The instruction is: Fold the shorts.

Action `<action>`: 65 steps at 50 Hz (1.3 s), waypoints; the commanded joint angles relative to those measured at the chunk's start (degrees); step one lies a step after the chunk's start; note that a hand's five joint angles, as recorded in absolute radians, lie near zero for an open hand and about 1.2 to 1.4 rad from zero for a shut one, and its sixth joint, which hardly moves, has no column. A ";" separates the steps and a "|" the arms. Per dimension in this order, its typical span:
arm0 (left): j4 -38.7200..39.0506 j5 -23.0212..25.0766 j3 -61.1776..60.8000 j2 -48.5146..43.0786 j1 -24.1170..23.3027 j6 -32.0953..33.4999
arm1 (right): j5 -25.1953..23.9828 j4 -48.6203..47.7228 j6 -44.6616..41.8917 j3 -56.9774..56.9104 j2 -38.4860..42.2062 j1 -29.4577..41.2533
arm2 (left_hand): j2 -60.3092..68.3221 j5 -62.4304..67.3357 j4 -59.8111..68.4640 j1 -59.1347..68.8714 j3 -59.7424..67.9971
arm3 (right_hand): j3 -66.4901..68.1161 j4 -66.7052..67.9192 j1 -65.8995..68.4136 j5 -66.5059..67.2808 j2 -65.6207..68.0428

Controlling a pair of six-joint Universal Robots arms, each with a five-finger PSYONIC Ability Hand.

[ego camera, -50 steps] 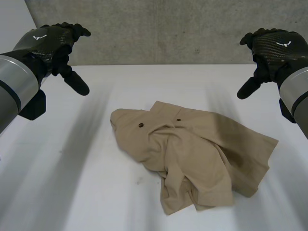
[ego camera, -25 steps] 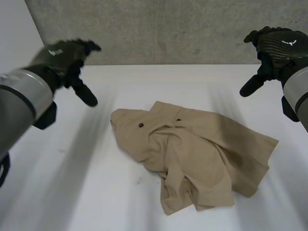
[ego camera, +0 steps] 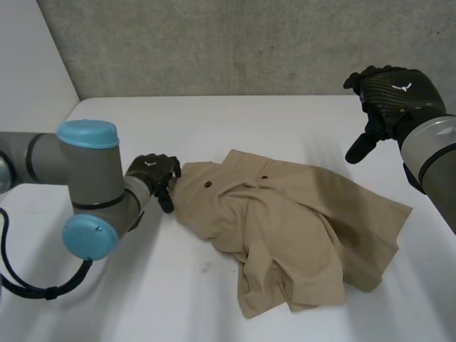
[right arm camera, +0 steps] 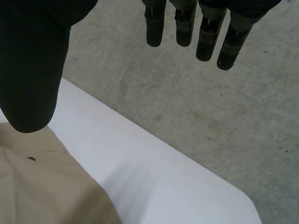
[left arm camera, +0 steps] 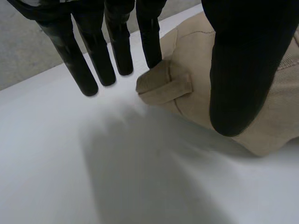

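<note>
The white tabletop (ego camera: 214, 121) carried a single item, the tan shorts (ego camera: 299, 221), which lay unfolded in a crumpled heap at the middle and towards the robot's right, with the legs bunched over each other nearest the camera. The heap was judged too rumpled to fold as it lay; it would need spreading flat first, which accounts for the hands standing at opposite sides of it. The left arm (ego camera: 85, 178) was stretched low across the tabletop, placing the left hand (ego camera: 153, 174) at the waistband corner on the garment's left end. In the wrist view its fingers (left arm camera: 152, 42) were straight, one tip touching that corner, and the thumb (left arm camera: 243, 70) stood over the cloth on the other side. It was spread, not closed, and gripped nothing, evidently positioned to pinch the corner. The right hand (ego camera: 388, 96) hung above the tabletop's far right, clear of the cloth, fingers relaxed and empty, judged to be waiting for its approach. A belt loop (left arm camera: 168, 88) at the touched corner and a dark button (ego camera: 209, 185) just beside it marked the waistband.
</note>
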 commanded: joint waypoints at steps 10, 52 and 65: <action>11.61 -10.07 0.97 9.39 3.17 1.20 | -0.47 -0.06 -3.65 0.34 1.09 -0.01 | 52.03 51.74 51.84 51.23 52.02 | -2.04 -3.44 -1.62 -3.93 -2.65; 25.07 -1.49 -5.44 3.35 -31.87 11.31 | -0.73 -1.38 -4.18 -1.68 0.30 -3.43 | 0.92 0.63 0.73 0.12 0.91 | -2.04 -3.44 -1.62 -3.93 -2.65; 12.85 -4.91 -12.55 20.39 -18.79 10.52 | -12.50 6.16 -12.62 -1.06 3.46 -2.82 | -14.56 -14.85 -14.75 -15.36 -14.57 | 2.41 1.00 2.83 0.52 1.80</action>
